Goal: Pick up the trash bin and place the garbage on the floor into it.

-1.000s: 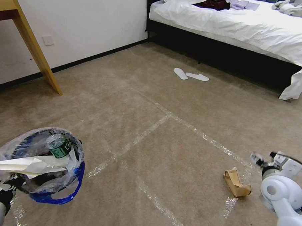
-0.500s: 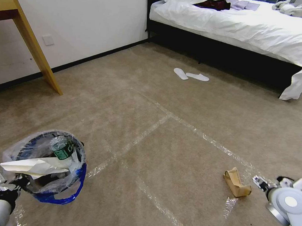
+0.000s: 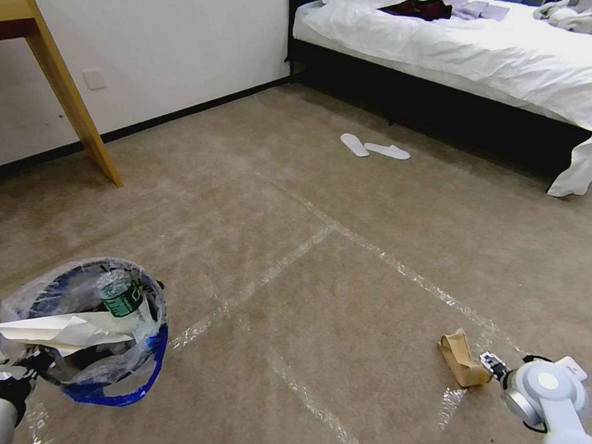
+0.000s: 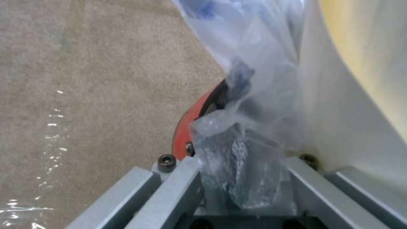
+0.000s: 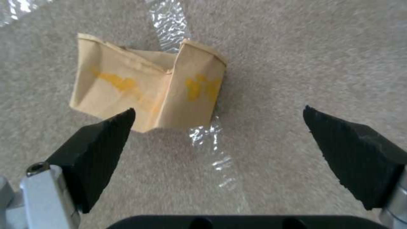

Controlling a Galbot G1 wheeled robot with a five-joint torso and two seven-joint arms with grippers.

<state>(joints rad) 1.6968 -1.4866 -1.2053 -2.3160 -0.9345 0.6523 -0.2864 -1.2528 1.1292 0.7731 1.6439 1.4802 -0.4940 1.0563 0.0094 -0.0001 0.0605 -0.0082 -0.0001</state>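
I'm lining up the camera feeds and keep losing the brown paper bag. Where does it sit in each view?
Head view: the brown paper bag lies on the carpet at lower right, just ahead of the right gripper.
Right wrist view: the bag is at upper centre, beyond the open black fingers.
Left wrist view: not in it.
Shared landmark: the shiny tape line under the bag.

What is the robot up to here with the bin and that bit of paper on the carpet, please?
The robot is collecting litter. Its left gripper is clamped on the rim of the trash bin, holding it above the floor; a small bottle and white paper are already inside. The right gripper is open and low over the carpet, facing a folded brown paper bag that lies on a tape line, not yet grasped.
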